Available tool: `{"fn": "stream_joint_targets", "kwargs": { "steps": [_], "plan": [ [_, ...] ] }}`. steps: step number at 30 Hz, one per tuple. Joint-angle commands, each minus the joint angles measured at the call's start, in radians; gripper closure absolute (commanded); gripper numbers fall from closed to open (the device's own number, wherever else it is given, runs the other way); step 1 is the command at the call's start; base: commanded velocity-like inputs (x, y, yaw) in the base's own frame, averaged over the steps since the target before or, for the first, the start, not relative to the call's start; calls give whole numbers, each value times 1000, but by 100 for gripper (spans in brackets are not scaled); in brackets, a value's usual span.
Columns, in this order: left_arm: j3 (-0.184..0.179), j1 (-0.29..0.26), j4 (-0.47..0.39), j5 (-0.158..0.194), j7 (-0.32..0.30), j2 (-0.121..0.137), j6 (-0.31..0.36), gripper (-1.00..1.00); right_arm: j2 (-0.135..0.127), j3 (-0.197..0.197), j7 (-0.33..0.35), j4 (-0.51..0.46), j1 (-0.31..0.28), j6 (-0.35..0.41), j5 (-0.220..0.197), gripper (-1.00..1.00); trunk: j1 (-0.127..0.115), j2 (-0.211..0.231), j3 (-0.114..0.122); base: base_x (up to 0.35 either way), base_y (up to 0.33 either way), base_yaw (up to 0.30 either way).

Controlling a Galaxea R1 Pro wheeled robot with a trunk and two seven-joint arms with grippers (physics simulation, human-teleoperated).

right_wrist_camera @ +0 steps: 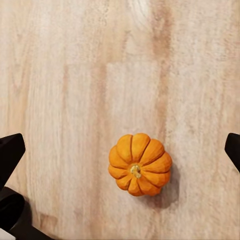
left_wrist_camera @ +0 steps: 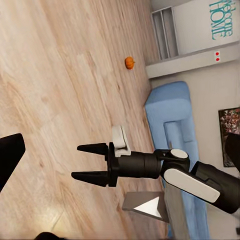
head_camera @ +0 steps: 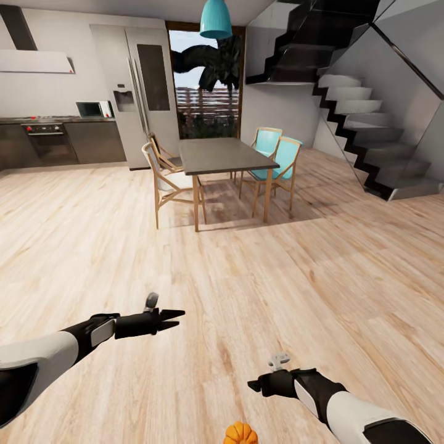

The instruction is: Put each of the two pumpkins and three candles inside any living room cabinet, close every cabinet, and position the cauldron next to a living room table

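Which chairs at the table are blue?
The two chairs on the table's staircase side are blue: one nearer the camera, one behind it. The two chairs on the kitchen side, and, have bare wooden frames with pale seats.

You can read only one text: "Welcome HOME" in teal letters (left_wrist_camera: 220,19), standing on the pale wall (left_wrist_camera: 195,25) in the left wrist view. It appears turned sideways there. No other label or number is readable.
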Motion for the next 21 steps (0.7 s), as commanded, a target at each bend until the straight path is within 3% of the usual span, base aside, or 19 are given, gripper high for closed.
{"fn": "stream_joint_targets", "kwargs": {
  "steps": [1,5,9,14,15,18,21],
  "plan": [
    [1,0,0,1,0,2,7,-100,1,0,-2,0,0,1,0,-100,4,-7,-3,0,0,0],
    [1,0,0,2,1,-2,12,-100,10,0,-11,1,0,2,1,-100,19,-35,-16,0,0,0],
    [3,-3,3,3,2,4,14,-100,5,0,-2,1,0,0,1,-100,35,-63,-28,0,0,0],
    [0,-5,23,-1,0,-6,13,-100,-1,1,12,-1,0,-1,1,-100,54,-98,-44,0,0,0],
    [0,-5,24,-1,0,-5,13,-100,-6,1,58,-1,0,-2,3,-100,58,-105,-47,0,0,0],
    [0,-5,25,-1,-1,-3,12,-100,-37,1,284,-3,0,-1,38,-100,69,-126,-56,0,0,0],
    [0,-5,24,-1,-2,-3,12,-100,-66,1,381,-7,0,-2,68,-100,81,-147,-66,0,0,0]
  ]
}}
